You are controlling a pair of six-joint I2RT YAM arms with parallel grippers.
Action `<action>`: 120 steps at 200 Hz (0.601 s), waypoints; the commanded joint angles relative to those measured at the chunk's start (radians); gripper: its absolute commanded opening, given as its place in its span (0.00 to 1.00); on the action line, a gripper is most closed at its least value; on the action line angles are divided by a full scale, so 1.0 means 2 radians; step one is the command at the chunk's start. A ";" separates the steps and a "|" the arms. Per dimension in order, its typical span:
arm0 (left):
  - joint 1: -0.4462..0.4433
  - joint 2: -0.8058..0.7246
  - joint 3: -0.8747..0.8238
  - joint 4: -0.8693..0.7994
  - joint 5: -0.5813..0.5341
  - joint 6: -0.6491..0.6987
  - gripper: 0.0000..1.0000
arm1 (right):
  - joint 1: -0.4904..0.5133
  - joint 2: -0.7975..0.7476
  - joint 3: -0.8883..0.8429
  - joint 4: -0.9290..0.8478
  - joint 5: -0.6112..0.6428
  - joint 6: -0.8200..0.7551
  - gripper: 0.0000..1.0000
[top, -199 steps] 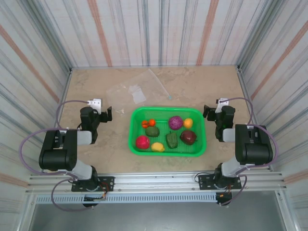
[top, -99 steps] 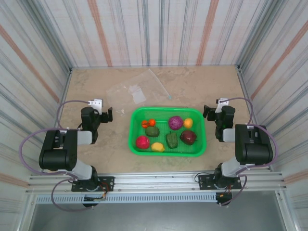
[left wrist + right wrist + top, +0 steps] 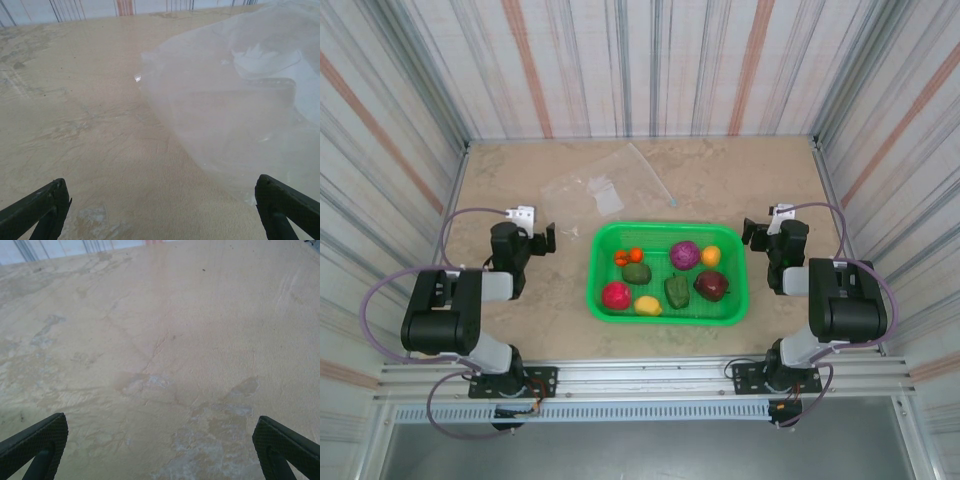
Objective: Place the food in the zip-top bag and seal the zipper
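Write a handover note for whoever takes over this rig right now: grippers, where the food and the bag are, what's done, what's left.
Grippers: left gripper open and empty, left of the green basket; right gripper open and empty, right of it.
Things: all the food sits in the basket. The zip-top bag lies flat and empty on the table beyond the basket, ahead of the left gripper.
Done: nothing yet.
Left: move every piece into the bag, then seal the zipper; whether it is open now is too faint to tell.
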 commanded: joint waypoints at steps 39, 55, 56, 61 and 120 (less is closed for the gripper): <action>-0.038 -0.164 0.049 -0.132 -0.109 0.019 0.99 | 0.012 -0.150 0.136 -0.281 0.069 0.038 0.99; -0.046 -0.198 0.094 -0.189 -0.110 0.009 0.99 | 0.023 -0.191 0.179 -0.329 0.070 0.053 0.99; -0.046 -0.200 0.098 -0.194 -0.111 0.008 0.99 | 0.025 -0.192 0.181 -0.331 0.070 0.054 0.99; -0.053 -0.210 0.118 -0.219 -0.116 0.003 0.99 | 0.034 -0.205 0.195 -0.346 0.068 0.056 0.99; -0.373 -0.362 0.284 -0.555 -0.265 -0.027 0.99 | 0.316 -0.339 0.311 -0.519 0.096 0.078 0.99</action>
